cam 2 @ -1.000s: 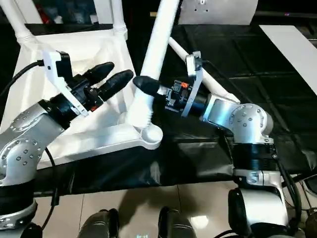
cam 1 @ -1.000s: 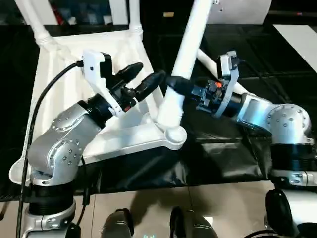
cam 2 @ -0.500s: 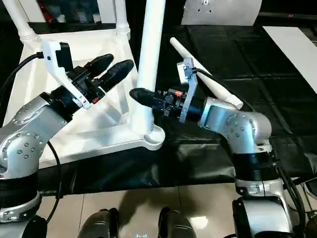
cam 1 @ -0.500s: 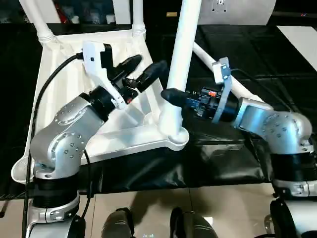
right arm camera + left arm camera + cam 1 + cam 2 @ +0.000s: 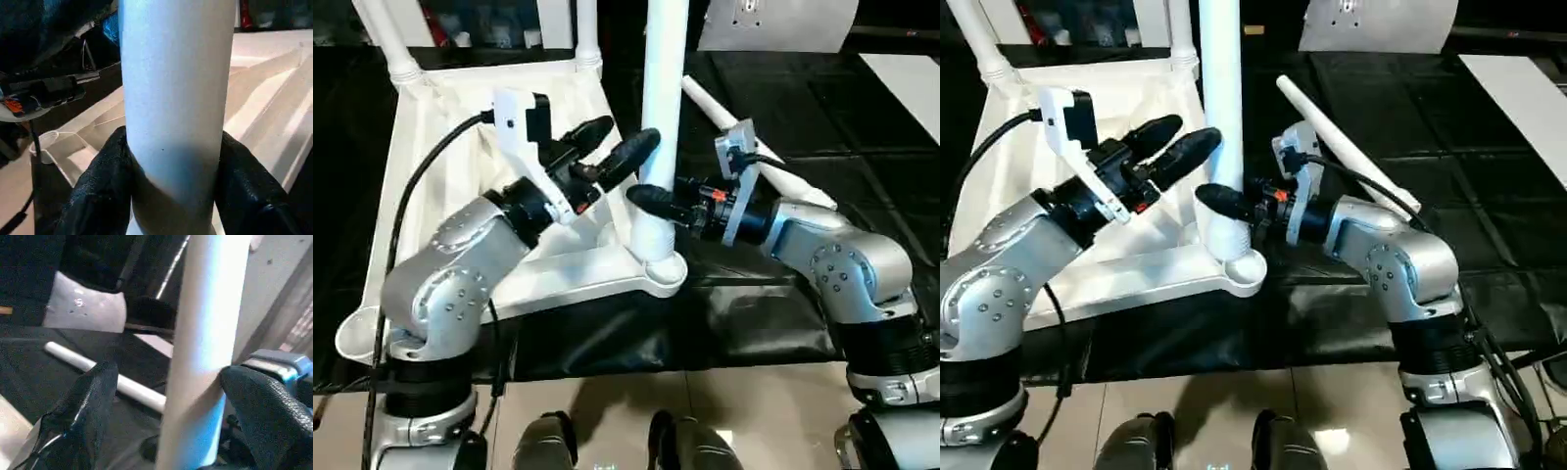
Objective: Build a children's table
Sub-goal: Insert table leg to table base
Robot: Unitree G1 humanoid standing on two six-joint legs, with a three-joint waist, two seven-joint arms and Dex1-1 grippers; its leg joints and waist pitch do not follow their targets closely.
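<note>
White table top (image 5: pixel 440 147) and legs (image 5: pixel 663 108) on black cover (image 5: pixel 744 323); silver arms, black fingers (image 5: pixel 631 157).

Near corner crowded; far right of the counter left open.

The upright leg (image 5: pixel 664 108) in the near corner socket (image 5: pixel 658 266) is clamped low down by the right pincer (image 5: pixel 641 196), and is flanked higher up by the spread fingers of the left pincer (image 5: pixel 619 150). The way behind is barred by a loose leg (image 5: pixel 754 142) lying slantwise on the counter (image 5: pixel 862 127). Bare black counter is seen beyond that leg on the right.
</note>
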